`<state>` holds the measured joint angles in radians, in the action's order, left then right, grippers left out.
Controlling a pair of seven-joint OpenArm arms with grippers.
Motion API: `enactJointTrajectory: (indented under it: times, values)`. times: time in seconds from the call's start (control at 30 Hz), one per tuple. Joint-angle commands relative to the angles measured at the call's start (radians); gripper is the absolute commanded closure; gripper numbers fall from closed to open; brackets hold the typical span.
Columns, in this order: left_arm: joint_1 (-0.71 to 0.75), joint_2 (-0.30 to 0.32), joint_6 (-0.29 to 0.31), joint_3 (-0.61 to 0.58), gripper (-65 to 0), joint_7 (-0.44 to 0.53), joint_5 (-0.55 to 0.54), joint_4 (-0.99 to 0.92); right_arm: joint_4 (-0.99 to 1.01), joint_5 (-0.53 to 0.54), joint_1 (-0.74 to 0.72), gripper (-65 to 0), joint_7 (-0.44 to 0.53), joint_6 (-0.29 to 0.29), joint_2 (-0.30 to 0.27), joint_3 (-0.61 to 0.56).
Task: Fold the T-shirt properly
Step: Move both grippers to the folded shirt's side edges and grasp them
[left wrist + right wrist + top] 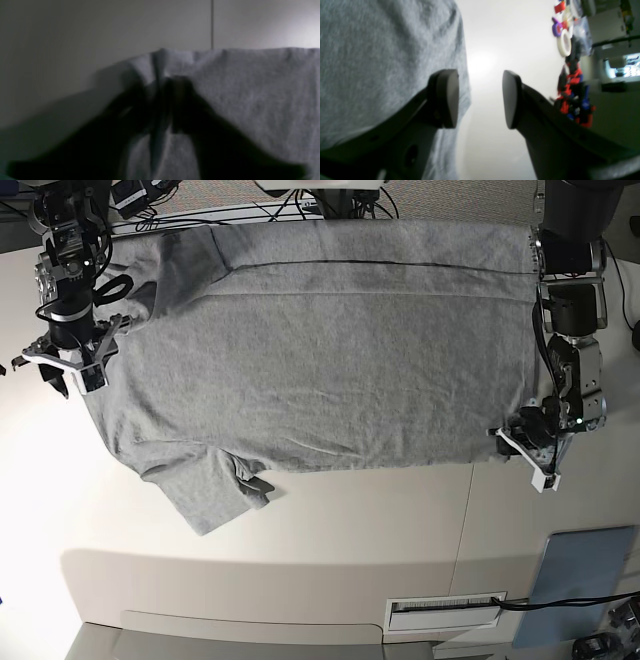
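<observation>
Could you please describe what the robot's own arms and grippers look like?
Both arms are black and silvery grey, built of bulky jointed segments with black cables. The left gripper and right gripper have dark fingers; the right one's are rounded at the tips. No markings are readable.

The heather-grey cloth T-shirt (360, 370), across the middle of the base view, looks soft and matt, its knit finely flecked. Beneath it, the pale, flat table (300, 580) looks smooth with a faint sheen. At the right wrist view's upper right, the round cream tape roll (564, 43) looks smooth.
</observation>
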<state>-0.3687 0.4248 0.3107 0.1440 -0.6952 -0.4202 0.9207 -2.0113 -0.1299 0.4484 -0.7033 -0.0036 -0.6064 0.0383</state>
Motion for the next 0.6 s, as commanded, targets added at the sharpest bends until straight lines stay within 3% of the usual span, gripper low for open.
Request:
enactJointTrajectory:
  times: [0.0, 0.07, 0.33, 0.57]
  values:
    - [-0.014, 0.013, 0.000, -0.002, -1.4, -0.019, 0.001, 0.006, -0.016, -0.012, -0.014, -28.2, 0.023, -0.014, -0.017, 0.010]
    - [-0.014, 0.016, 0.001, -0.002, 0.0, -0.019, 0.001, 0.006, -0.015, -0.002, -0.045, -28.2, 0.020, -0.003, -0.017, 0.010]
    - [-0.013, 0.016, 0.004, -0.002, 0.0, -0.056, 0.039, 0.006, 0.244, 0.212, -0.378, -28.2, -0.010, 0.169, -0.017, 0.009]
    - [-0.013, 0.016, 0.004, -0.002, 0.0, -0.053, 0.046, 0.006, 0.695, 0.506, -0.753, -28.2, -0.103, 0.435, -0.014, 0.006]
